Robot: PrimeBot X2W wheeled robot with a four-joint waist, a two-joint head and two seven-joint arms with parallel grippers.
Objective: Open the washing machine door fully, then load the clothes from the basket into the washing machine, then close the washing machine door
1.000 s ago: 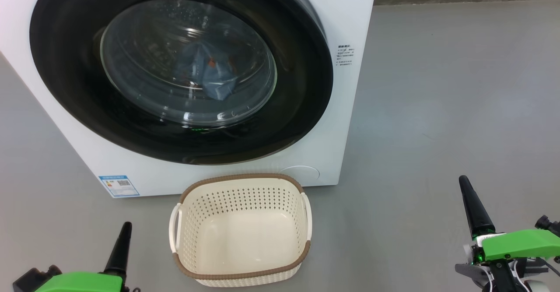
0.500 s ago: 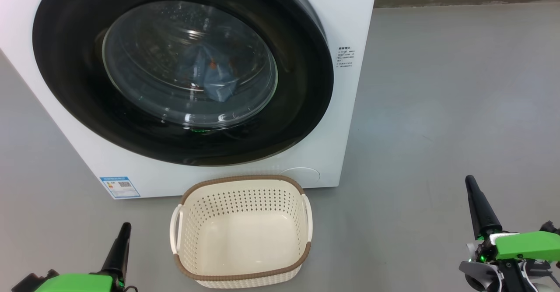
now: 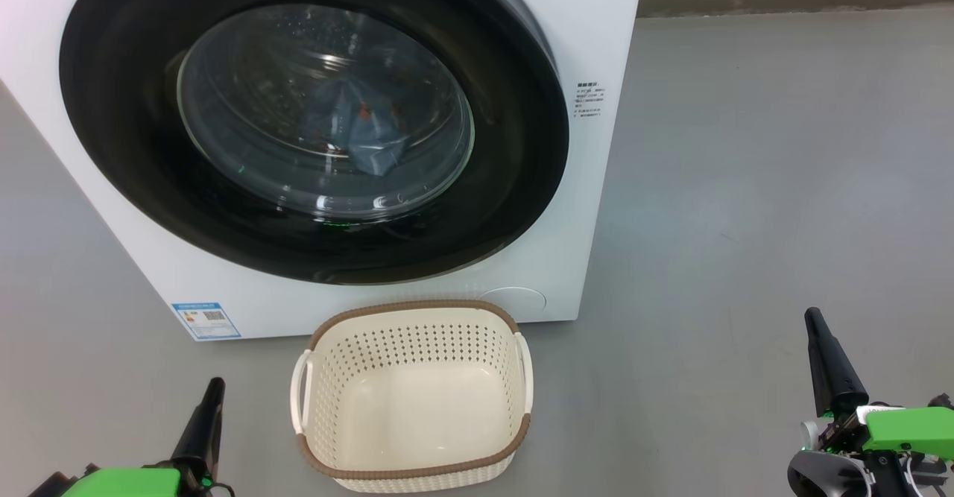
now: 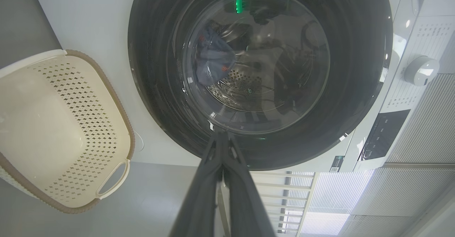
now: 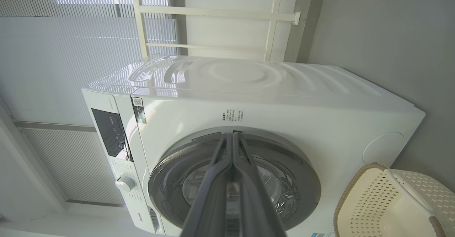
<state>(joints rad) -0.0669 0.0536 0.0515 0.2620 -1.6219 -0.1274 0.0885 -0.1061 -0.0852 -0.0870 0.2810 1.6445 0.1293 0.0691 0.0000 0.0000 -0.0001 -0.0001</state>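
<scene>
a: washing machine door (image 3: 313, 121)?
b: shut flat against the white front of the washing machine (image 3: 596, 27), black rim (image 3: 112, 109) all round, clear glass bowl (image 3: 261, 72) bulging at the centre.
a: clothes (image 3: 358, 128)?
b: inside the drum (image 4: 238, 84), behind the glass. light blue cloth (image 4: 213, 61) with small orange marks, bunched just right of centre.
a: basket (image 3: 414, 305)?
b: on the grey floor (image 3: 745, 184), just in front of the machine, below the door. upright, bare cream bottom showing.
a: left gripper (image 3: 215, 389)?
b: low at the left, near the basket's left side, not touching. jaws pressed together, gripping nothing.
a: right gripper (image 3: 814, 320)?
b: low at the far right, well apart from the basket, over the floor. jaws together, nothing between them.
</scene>
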